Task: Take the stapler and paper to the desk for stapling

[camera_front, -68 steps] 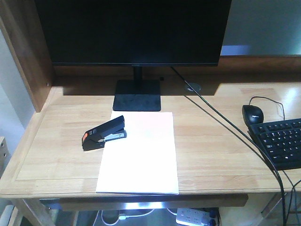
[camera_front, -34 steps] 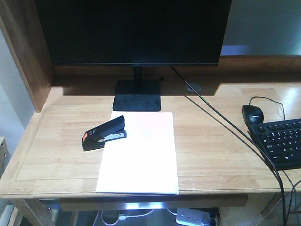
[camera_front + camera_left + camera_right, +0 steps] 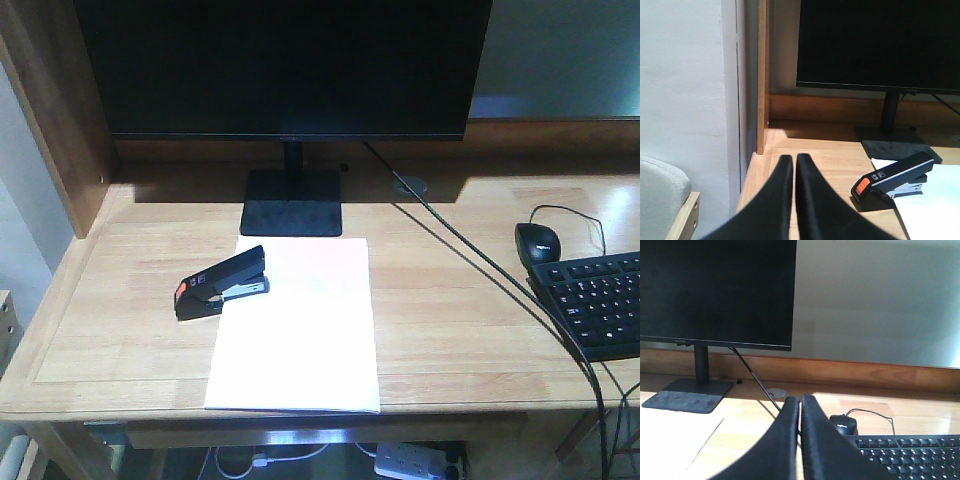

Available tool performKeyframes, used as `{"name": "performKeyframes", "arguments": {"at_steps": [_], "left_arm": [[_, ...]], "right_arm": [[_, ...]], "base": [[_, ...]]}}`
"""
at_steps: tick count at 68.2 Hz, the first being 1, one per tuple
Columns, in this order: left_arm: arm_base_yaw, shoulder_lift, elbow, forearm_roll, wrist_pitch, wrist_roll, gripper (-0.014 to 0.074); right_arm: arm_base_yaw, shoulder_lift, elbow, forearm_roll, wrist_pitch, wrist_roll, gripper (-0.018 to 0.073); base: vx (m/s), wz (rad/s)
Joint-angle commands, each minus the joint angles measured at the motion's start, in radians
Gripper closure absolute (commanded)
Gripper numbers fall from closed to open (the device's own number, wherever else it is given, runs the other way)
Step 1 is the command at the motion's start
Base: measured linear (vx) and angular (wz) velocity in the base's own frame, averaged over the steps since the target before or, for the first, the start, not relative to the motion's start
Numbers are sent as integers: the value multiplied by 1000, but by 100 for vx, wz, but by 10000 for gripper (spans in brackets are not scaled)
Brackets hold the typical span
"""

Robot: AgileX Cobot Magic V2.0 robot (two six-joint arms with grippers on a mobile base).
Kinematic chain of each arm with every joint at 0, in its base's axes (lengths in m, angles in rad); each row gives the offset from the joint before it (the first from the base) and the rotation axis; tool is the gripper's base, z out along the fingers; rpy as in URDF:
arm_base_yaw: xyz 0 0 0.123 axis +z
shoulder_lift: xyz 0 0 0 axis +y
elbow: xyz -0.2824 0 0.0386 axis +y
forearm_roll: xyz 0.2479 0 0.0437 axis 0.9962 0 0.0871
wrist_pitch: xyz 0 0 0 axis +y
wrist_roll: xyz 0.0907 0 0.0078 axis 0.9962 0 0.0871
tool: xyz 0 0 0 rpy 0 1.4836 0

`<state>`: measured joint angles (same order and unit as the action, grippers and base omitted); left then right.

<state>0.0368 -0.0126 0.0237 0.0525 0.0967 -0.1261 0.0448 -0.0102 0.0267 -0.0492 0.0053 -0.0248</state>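
Surface: light-wood butcher-block surface (image 3: 130, 300) with a raised wooden back ledge, seen from the front.
Paper: white sheets (image 3: 300, 330) lay flat at the centre of the surface, long side running toward 12 o'clock, top edge just in front of the monitor base.
Stapler: black stapler (image 3: 222, 282) with an orange-red patch at its rear sat at 10 o'clock from the paper's middle, its nose over the paper's left edge, rear pointing toward 8 o'clock.
Writing: small white marks beside the orange patch showed in the left wrist view (image 3: 879, 175), too small to read; a tiny logo on the monitor bezel was also unreadable.
Monitor: dark screen (image 3: 285, 60) on a flat black base (image 3: 292, 202) at 12 o'clock.
Mouse: black mouse (image 3: 537, 243) at 3 o'clock, with faint unreadable lettering.
Keyboard: black keyboard (image 3: 590, 300) just below the mouse.
Cable: dark cable (image 3: 480, 265) ran from the monitor toward 5 o'clock.
Left tool: left tool (image 3: 792, 165) had its fingers together, nothing between them, at 9 o'clock from the stapler.
Right tool: right tool (image 3: 800, 405) had its fingers together, holding nothing, pointing between monitor and mouse.
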Motion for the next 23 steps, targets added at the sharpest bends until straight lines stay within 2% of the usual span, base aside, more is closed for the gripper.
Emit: {"name": "performKeyframes", "arguments": {"at_steps": [1,23], "left_arm": [[4,-16,12,-1,-81,-7,603],[4,-16,12,-1,-81,-7,603]], "right_arm": [[-5,-10,5,-1,-70,-3,569],[-5,-10,5,-1,-70,-3,569]], "base": [[0,0],[0,0]]}}
